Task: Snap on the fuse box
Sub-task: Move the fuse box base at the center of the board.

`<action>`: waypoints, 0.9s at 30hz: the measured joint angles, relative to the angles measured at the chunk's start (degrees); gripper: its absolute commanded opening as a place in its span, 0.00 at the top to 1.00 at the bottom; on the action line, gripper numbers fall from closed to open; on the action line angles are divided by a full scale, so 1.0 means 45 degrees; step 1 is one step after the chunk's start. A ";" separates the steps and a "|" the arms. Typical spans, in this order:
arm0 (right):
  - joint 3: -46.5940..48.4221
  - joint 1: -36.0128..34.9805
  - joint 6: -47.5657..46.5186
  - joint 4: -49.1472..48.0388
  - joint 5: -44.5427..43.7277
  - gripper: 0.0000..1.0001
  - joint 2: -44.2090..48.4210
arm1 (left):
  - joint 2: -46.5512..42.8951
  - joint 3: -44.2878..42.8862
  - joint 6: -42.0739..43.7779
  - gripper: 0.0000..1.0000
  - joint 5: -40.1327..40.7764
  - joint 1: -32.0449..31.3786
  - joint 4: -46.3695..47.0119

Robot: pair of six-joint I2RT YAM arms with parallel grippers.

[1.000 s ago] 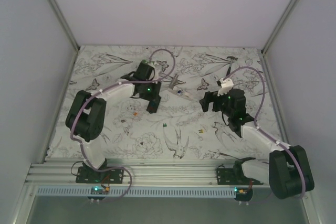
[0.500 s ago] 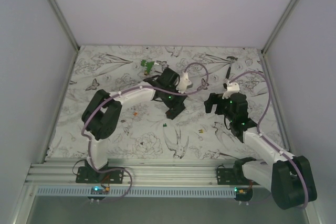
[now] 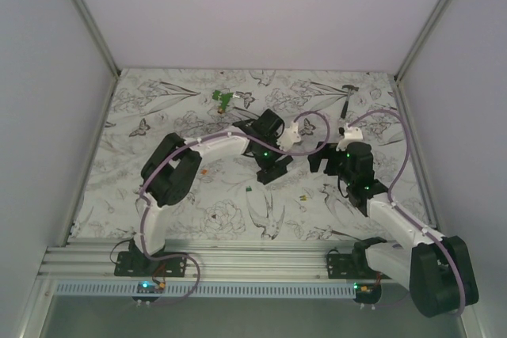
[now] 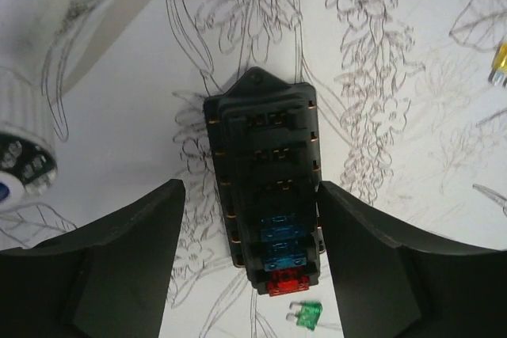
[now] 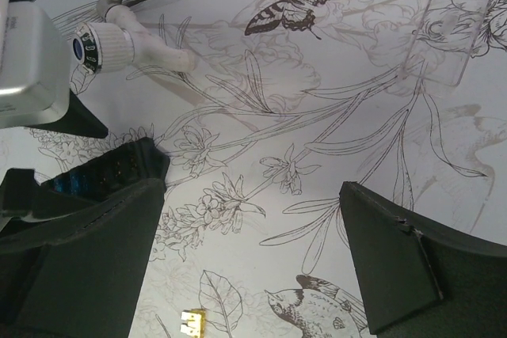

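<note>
While left hand (image 4: 249,195), spread wide, straddles fuse box (image 4: 265,156), gaps both sides, right hand (image 5: 249,187), likewise spread, crowds near; green fuse (image 4: 309,316) alongside.

- Swung the left arm (image 3: 206,144) rightward across the table (image 3: 158,108), carrying the left gripper (image 3: 273,170) from left of centre to just beside the right gripper (image 3: 323,160).
- Set the fuse box (image 4: 269,195) down and opened its fingers around it.
- Uncovered the green clip piece (image 3: 224,99), hidden under that arm a second ago.
- Eased the right gripper slightly nearer the bases, folding the right arm (image 3: 396,219) lower.
</note>
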State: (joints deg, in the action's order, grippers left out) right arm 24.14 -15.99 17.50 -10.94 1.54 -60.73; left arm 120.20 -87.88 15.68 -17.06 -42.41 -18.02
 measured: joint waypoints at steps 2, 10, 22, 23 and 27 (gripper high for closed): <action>-0.0039 0.0000 0.0068 -0.0010 0.0010 0.01 0.0000 | -0.0223 0.0301 0.0087 0.28 0.0160 0.0005 0.0000; -0.0219 0.0000 0.0311 -0.0078 0.0015 0.01 0.0000 | -0.1350 0.1787 0.0301 0.28 0.1321 0.0005 -0.0058; -0.0219 0.0000 0.0311 -0.0078 0.0044 0.01 0.0000 | -0.1583 0.1977 0.0126 0.26 0.2686 0.0617 -0.0078; -0.0223 0.0000 0.0311 -0.0078 0.0068 0.01 0.0000 | -0.1715 0.2045 0.0044 0.26 0.2681 0.0685 -0.0049; -0.0257 0.0000 0.0311 -0.0078 0.0136 0.01 0.0000 | -0.2953 0.2744 -0.0413 0.27 0.2497 0.0719 0.0044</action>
State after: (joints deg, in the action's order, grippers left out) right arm 22.98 -15.99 18.90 -11.29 2.15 -60.73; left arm 106.91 -75.53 13.82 -5.82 -39.18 -17.82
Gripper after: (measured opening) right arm 0.992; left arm 0.740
